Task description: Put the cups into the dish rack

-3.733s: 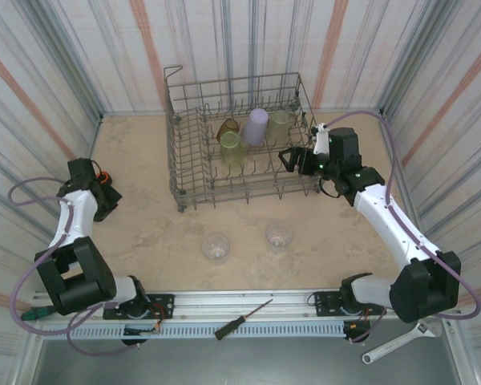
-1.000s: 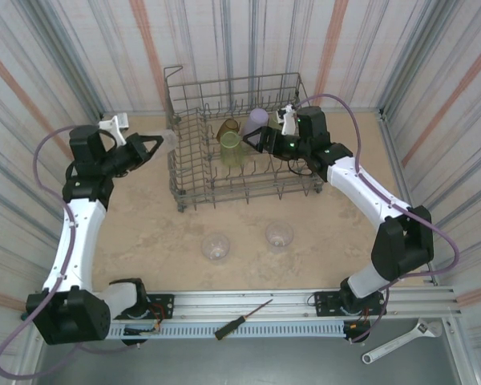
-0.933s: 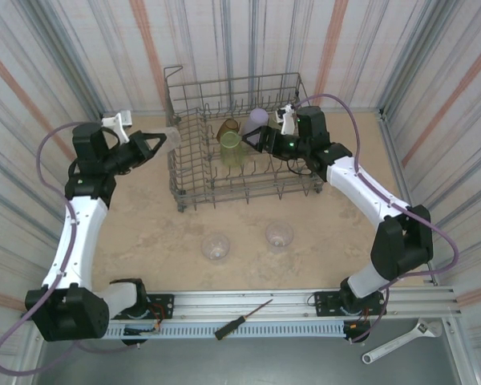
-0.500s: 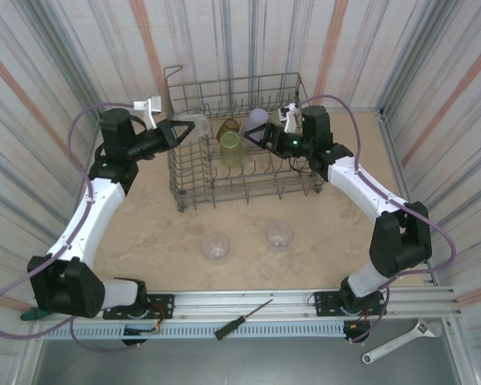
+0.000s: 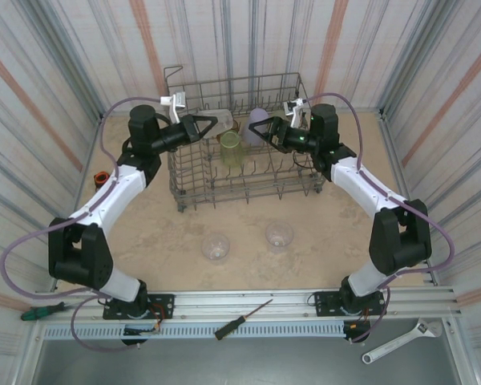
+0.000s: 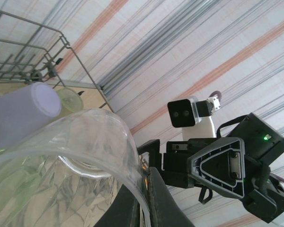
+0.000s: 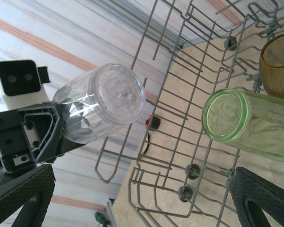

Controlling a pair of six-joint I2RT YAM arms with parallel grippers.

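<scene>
i've got a clear cup over the rack
my left gripper is pinched on its rim, cup sideways above the rack's far left part; my right gripper gapes wide, empty, by the lilac cup.

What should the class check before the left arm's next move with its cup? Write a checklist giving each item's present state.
1. Grip: left gripper shut on clear cup: ok.
2. Held cup within dish rack outline, seen from above: ok.
3. Free slot beneath it: cannot tell.
4. Other arm: right gripper open, empty: ok.
5. Grippers apart: ok.
6. Loading finished: not ok; two clear cups stand on the table.
</scene>
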